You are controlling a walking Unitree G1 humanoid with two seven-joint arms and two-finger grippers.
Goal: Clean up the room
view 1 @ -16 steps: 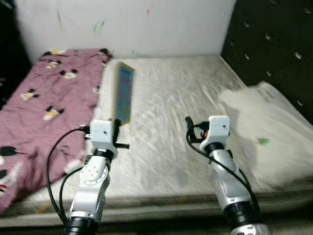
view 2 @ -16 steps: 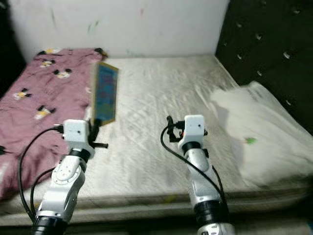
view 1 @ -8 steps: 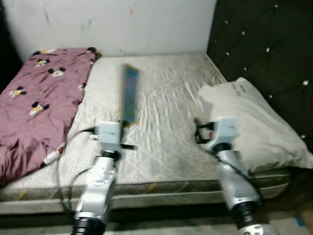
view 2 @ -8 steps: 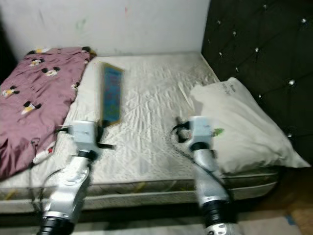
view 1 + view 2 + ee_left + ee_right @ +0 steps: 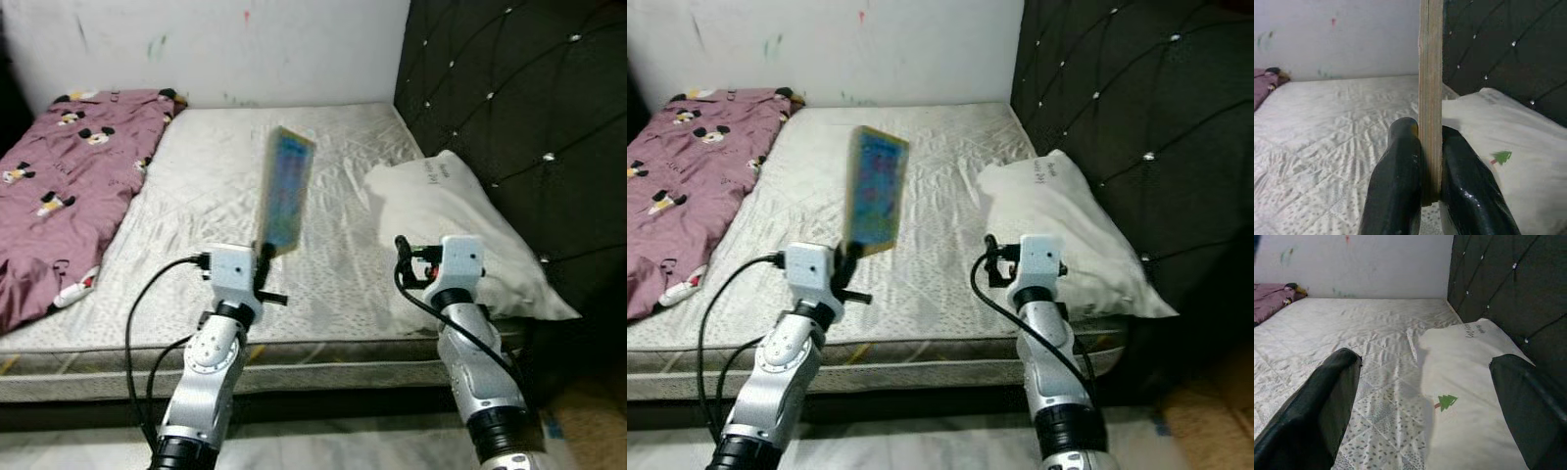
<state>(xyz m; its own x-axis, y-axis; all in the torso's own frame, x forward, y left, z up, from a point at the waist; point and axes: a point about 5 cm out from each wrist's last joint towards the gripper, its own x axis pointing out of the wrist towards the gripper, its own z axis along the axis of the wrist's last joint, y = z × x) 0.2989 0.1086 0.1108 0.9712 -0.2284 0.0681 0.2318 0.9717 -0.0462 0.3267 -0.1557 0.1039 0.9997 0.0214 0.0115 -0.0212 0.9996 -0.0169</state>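
Note:
My left gripper [image 5: 1430, 171] is shut on the lower edge of a thin flat board [image 5: 285, 190] with a blue printed face and wooden rim, held upright over the bed's near edge. In the left wrist view the board's edge [image 5: 1430, 88] stands between the two black fingers [image 5: 1398, 191]. My right gripper [image 5: 1425, 401] is open with nothing between its fingers, held over the bed beside a white pillow [image 5: 453, 225] marked with a small green tree [image 5: 1446, 401]. A maroon cartoon-print blanket [image 5: 59, 186] lies bunched on the bed's left side.
The white quilted mattress [image 5: 206, 186] spans the middle. A black tufted headboard [image 5: 529, 108] rises on the right and a white wall [image 5: 216, 49] stands behind. The pillow overhangs the bed's right front corner. Pale floor [image 5: 323, 446] lies under my arms.
The whole view has shifted to the right, bringing the pillow and headboard closer to centre. My left gripper still holds the board upright; the right gripper stays open.

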